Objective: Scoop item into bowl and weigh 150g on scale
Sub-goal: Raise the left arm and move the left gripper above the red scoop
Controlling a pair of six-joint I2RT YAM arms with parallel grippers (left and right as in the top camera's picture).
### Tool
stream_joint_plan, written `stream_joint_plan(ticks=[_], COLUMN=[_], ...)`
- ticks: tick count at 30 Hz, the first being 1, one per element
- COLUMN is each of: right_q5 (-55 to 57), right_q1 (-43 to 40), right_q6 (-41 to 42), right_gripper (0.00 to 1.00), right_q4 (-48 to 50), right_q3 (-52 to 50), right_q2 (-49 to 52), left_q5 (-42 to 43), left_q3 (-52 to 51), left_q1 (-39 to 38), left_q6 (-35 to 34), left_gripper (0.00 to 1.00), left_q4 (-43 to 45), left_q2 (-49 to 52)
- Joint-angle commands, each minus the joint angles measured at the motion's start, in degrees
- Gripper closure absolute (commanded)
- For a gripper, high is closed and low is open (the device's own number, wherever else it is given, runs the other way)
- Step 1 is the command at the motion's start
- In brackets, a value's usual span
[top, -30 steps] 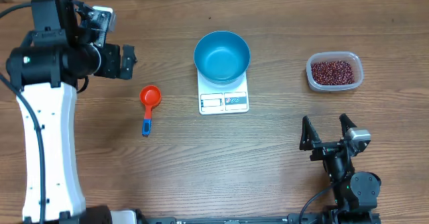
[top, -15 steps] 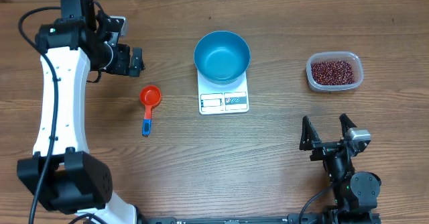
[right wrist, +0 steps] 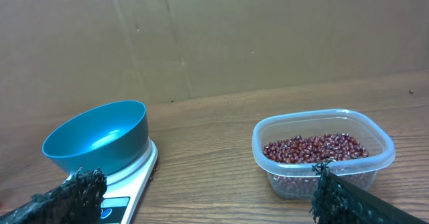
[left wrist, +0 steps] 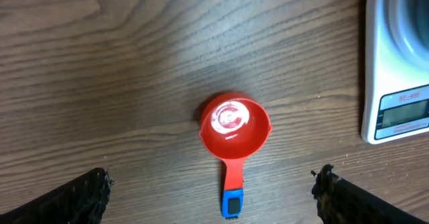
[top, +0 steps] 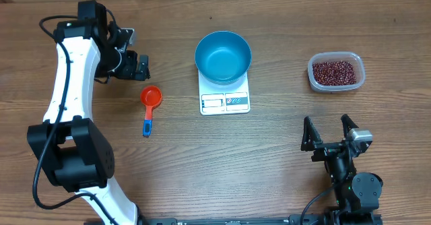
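Overhead, we see the left gripper (top: pixel 141 66) with fingers spread wide over the red scoop (top: pixel 149 98), likely to take its handle. The right gripper (top: pixel 326 121) stands open too. The beans (top: pixel 335 71) lie in the clear tub (top: pixel 313 81). The blue bowl (top: pixel 223 56) sits empty on the scale (top: pixel 225 102), ready for weighing.

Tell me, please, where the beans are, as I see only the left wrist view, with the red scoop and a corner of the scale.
Observer: The beans lie in a clear tub, well to the right of the scale and apart from it.
Operator: Thank you. Is anything in the bowl yet?
Observer: No, the blue bowl standing on the scale looks empty.
Operator: And what is the right arm doing?
Observer: The right gripper is on the robot's side of the tub, clear of it, jaws open and holding nothing.
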Motion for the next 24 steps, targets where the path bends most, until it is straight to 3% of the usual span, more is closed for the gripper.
stream_joint_plan(ticks=[1,24], right_q5=[-0.09,-0.09], right_q1=[0.33,0.33], right_q6=[0.44,0.44], right_gripper=[0.0,0.0], right_q4=[0.28,0.28], right_q3=[-0.57,-0.57], right_q2=[-0.24,-0.24], left_q5=[-0.02,-1.68], left_q3=[1.55,1.36], left_q1=[0.09,0.09], left_q6=[1.27,1.25], left_gripper=[0.0,0.0], left_q4=[-0.98,-2.89], left_q2=[1.14,1.14])
